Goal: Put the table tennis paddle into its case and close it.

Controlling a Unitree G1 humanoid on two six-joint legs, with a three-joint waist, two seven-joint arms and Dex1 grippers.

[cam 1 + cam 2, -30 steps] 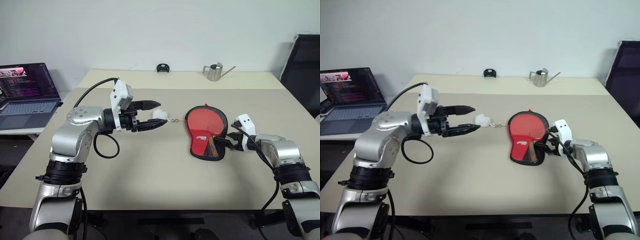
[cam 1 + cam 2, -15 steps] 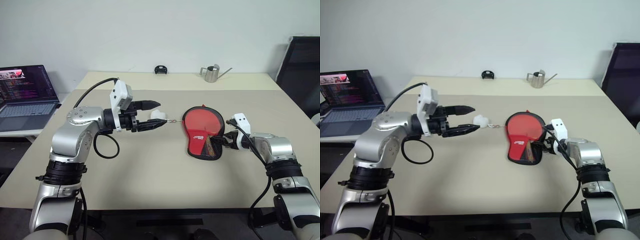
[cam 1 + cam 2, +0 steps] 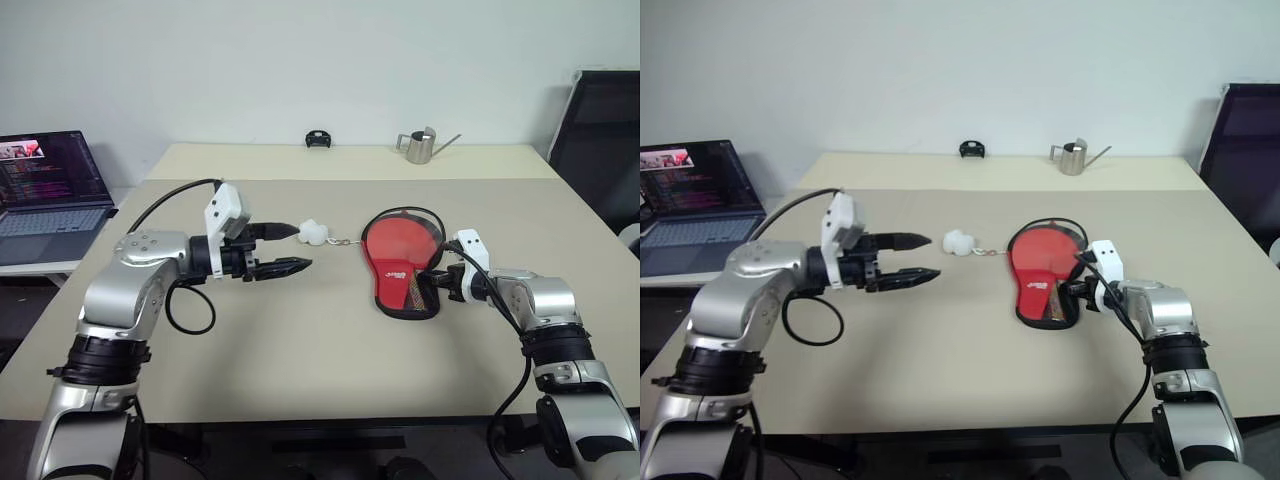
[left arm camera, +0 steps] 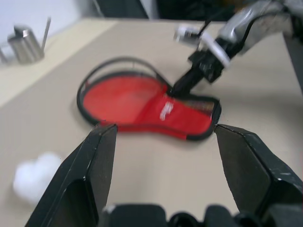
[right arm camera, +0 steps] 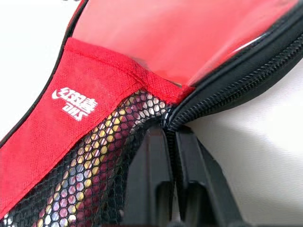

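The case (image 3: 392, 278), red with a white logo and a mesh panel, lies flat on the table with its round end unzipped. The table tennis paddle's red face (image 3: 402, 243) shows inside it, and the striped handle (image 3: 418, 292) shows through the mesh. My right gripper (image 3: 433, 288) is shut on the case's zip edge (image 5: 222, 97) at the mesh end. The white pull charm (image 3: 311, 232) lies left of the case on its chain. My left gripper (image 3: 301, 248) hovers open just left of the charm, holding nothing.
A metal watering can (image 3: 420, 146) and a small black object (image 3: 318, 138) stand at the table's far edge. An open laptop (image 3: 50, 185) sits on a side table to the left. A black chair (image 3: 600, 130) stands at the right.
My right gripper has shut on the case's zip edge. My left gripper, still open, has drawn back to the left and lower, off the white charm. The camera has shifted a little.
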